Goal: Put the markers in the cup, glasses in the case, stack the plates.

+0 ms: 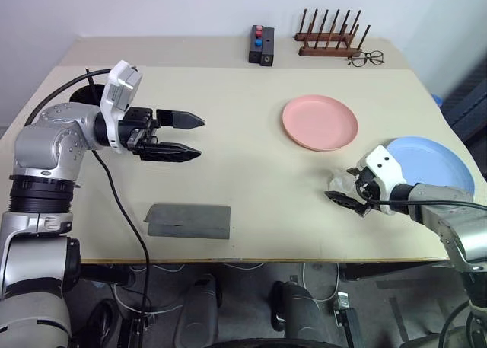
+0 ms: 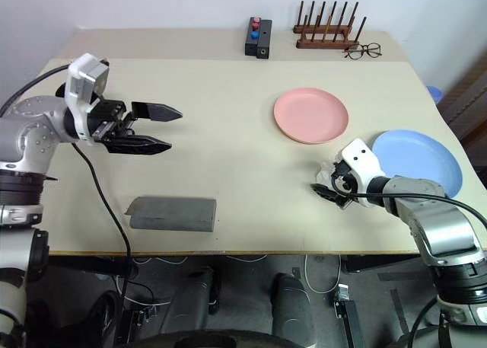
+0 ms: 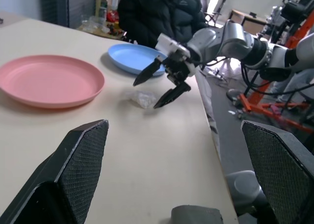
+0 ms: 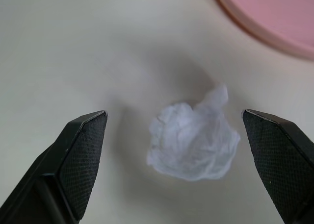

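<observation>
Both hands are standing with their fingers spread apart and gripping nothing. Left hand (image 1: 183, 137) is hovering above the table's (image 1: 228, 180) left half, pointing level toward the right side, its two black fingers one above the other. Right hand (image 1: 348, 186) is reaching down near the right front part of the table, fingers angled toward a small crumpled white wad (image 4: 194, 140) that is lying on the surface between them; whether the fingertips are touching the wad cannot be told.

Grey case (image 1: 189, 221) is lying flat near the front edge, left of centre, its flap closed. Pink plate (image 1: 319, 122) is sitting right of centre toward the far side. Blue plate (image 1: 437, 161) is resting by the right edge, well apart from the pink one, just behind the right hand. Neither plate is carrying anything.

Along the far edge, a wooden peg rack (image 1: 329, 37) is standing near the right corner, with wire-framed spectacles (image 1: 367, 58) lying just beside it. A small black box (image 1: 261, 46) with red and blue tops is sitting left of the rack. A dark-jacketed person (image 3: 162, 13) is sitting beyond the table's right edge.
</observation>
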`<state>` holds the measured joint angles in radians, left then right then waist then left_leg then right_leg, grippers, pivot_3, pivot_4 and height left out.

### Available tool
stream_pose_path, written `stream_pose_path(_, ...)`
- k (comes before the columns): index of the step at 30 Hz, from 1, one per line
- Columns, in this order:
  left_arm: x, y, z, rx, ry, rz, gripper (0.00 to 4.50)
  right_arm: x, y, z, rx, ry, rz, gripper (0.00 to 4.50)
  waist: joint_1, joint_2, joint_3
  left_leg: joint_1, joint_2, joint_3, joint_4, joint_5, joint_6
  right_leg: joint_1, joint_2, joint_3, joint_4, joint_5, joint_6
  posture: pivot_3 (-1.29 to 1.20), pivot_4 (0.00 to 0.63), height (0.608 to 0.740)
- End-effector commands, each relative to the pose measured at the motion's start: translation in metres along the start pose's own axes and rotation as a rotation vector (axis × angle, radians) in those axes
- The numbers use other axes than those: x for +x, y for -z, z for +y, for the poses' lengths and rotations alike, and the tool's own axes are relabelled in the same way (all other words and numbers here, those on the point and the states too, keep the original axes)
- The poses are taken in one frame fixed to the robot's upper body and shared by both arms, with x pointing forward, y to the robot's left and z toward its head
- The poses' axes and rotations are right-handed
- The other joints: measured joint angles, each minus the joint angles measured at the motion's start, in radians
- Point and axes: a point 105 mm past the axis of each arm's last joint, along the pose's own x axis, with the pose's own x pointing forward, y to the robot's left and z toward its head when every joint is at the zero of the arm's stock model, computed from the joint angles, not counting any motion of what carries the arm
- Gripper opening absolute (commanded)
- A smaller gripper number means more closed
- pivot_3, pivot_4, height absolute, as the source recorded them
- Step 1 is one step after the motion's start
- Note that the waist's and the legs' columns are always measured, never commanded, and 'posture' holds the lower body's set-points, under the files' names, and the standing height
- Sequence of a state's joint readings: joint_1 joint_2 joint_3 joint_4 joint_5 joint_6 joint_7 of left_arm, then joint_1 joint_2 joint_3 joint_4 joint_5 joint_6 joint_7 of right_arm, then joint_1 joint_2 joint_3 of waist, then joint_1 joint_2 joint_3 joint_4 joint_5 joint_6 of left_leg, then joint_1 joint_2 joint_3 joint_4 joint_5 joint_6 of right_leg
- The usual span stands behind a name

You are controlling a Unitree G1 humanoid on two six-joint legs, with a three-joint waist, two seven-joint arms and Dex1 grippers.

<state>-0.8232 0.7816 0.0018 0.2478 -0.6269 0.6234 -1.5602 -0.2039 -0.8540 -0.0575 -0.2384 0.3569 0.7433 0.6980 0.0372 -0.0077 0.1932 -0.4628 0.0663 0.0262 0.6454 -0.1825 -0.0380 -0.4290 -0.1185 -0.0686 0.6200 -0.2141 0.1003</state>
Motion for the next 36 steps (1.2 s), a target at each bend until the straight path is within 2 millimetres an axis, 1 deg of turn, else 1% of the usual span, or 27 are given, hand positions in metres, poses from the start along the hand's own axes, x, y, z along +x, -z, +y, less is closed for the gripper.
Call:
stream_pose_path(1,-0.004,-0.01,-0.005,0.04,0.002,-0.024,4.49,-0.016,-0.038,-0.009,0.012,-0.002,-0.191,4.5,0.0,0.0,0.0,0.0,0.0,0.0,0.0,0.0,0.0,0.0,0.0,0.0,0.0,0.0,0.0,0.0,0.15,0.74)
stream_pose_path(3,-0.005,-0.01,-0.005,0.041,0.001,-0.024,4.49,-0.023,-0.045,-0.014,0.048,-0.001,-0.234,4.5,0.0,0.0,0.0,0.0,0.0,0.0,0.0,0.0,0.0,0.0,0.0,0.0,0.0,0.0,0.0,0.0,0.15,0.74)
stream_pose_path(4,-0.005,-0.011,-0.005,0.043,-0.001,-0.028,4.49,-0.027,-0.042,-0.021,0.058,0.024,-0.224,4.5,0.0,0.0,0.0,0.0,0.0,0.0,0.0,0.0,0.0,0.0,0.0,0.0,0.0,0.0,0.0,0.0,0.15,0.74)
stream_pose_path(6,-0.004,-0.012,-0.006,0.051,-0.001,-0.036,4.49,-0.038,-0.026,-0.044,0.057,0.13,-0.14,4.5,0.005,0.0,0.0,0.0,0.0,0.0,0.0,0.0,0.0,0.0,0.0,0.0,0.0,0.0,0.0,0.0,0.15,0.74)
stream_pose_path(9,-0.002,-0.011,-0.006,0.059,0.001,-0.038,4.49,-0.05,-0.01,-0.07,0.039,0.267,-0.045,4.5,0.003,0.0,0.0,0.0,0.0,0.0,0.0,0.0,0.0,0.001,0.0,0.0,-0.001,0.0,0.0,0.0,0.15,0.74)
stream_pose_path(11,-0.001,-0.01,-0.005,0.062,0.001,-0.039,4.49,-0.055,-0.001,-0.082,0.044,0.326,0.003,4.5,0.0,0.0,0.0,0.0,0.0,0.0,0.0,0.0,0.0,0.001,0.0,0.0,-0.002,0.0,0.0,0.0,0.15,0.74)
stream_pose_path(13,-0.001,-0.01,-0.005,0.067,0.002,-0.038,4.49,-0.056,0.008,-0.086,0.062,0.337,0.042,4.5,-0.002,0.0,0.0,0.0,0.0,0.0,0.0,0.0,0.0,0.0,0.0,0.0,-0.001,0.0,0.0,0.0,0.15,0.74)
stream_pose_path(16,0.0,-0.009,-0.006,0.067,0.016,-0.038,4.49,-0.051,0.026,-0.077,0.085,0.297,0.114,4.5,-0.004,0.0,0.0,0.0,0.0,0.0,-0.001,0.0,0.0,0.0,0.0,0.0,-0.001,0.0,0.0,0.0,0.15,0.74)
stream_pose_path(19,0.0,-0.009,-0.006,0.071,0.019,-0.037,4.49,-0.046,0.039,-0.069,0.126,0.263,0.147,4.5,-0.002,0.0,0.0,0.0,0.0,0.0,0.0,0.0,0.0,0.0,0.0,0.0,0.0,0.0,0.0,0.0,0.15,0.74)
stream_pose_path(20,0.0,-0.009,-0.006,0.072,0.018,-0.036,4.5,-0.045,0.045,-0.068,0.134,0.258,0.162,4.24,-0.002,0.0,0.0,0.0,0.0,0.0,0.0,0.0,0.0,0.0,0.0,0.0,-0.001,0.0,0.0,0.0,0.15,0.74)
stream_pose_path(22,-0.002,-0.008,-0.006,0.075,0.016,-0.034,4.5,-0.045,0.054,-0.069,0.09,0.266,0.204,3.62,-0.001,0.0,0.0,0.0,0.0,0.0,0.0,0.0,0.0,0.0,0.0,0.001,-0.001,0.0,0.0,0.0,0.15,0.74)
stream_pose_path(23,-0.002,-0.008,-0.006,0.075,0.015,-0.033,4.5,-0.045,0.056,-0.069,0.075,0.268,0.213,3.14,-0.001,0.0,0.0,0.0,0.0,0.0,0.0,0.0,0.0,0.0,0.0,0.001,-0.001,0.0,0.0,0.0,0.15,0.74)
stream_pose_path(26,-0.004,-0.008,-0.006,0.083,0.006,-0.033,4.5,-0.046,0.047,-0.082,0.099,0.324,0.169,1.62,0.0,0.0,0.0,0.001,0.0,0.0,0.0,0.0,0.0,0.001,0.0,0.001,-0.001,-0.001,0.001,0.0,0.15,0.74)
stream_pose_path(27,-0.004,-0.008,-0.006,0.086,0.003,-0.033,4.5,-0.046,0.045,-0.087,0.105,0.345,0.161,1.19,-0.001,0.0,0.0,0.0,0.0,0.0,0.0,0.0,0.0,0.001,0.0,0.001,-0.001,-0.001,0.001,0.0,0.15,0.74)
stream_pose_path(29,-0.004,-0.008,-0.006,0.09,0.001,-0.034,4.5,-0.045,0.045,-0.09,0.092,0.354,0.162,0.06,-0.002,0.0,0.0,0.001,0.0,0.0,0.0,0.0,0.0,0.001,0.0,0.001,-0.001,0.0,0.001,0.0,0.15,0.74)
stream_pose_path(33,-0.003,-0.009,-0.006,0.116,-0.003,-0.045,4.5,-0.038,0.034,-0.093,0.056,0.354,0.131,0.02,-0.002,0.0,0.0,0.001,0.0,0.0,0.0,0.0,0.0,0.001,0.0,0.001,-0.001,0.0,0.001,0.0,0.15,0.74)
stream_pose_path(36,-0.002,-0.013,-0.004,0.136,-0.013,-0.059,4.5,-0.034,0.017,-0.102,0.014,0.379,0.065,0.02,-0.003,0.0,0.0,0.001,0.0,0.0,0.0,0.0,0.0,0.001,0.0,0.001,-0.001,0.0,0.0,0.0,0.15,0.74)
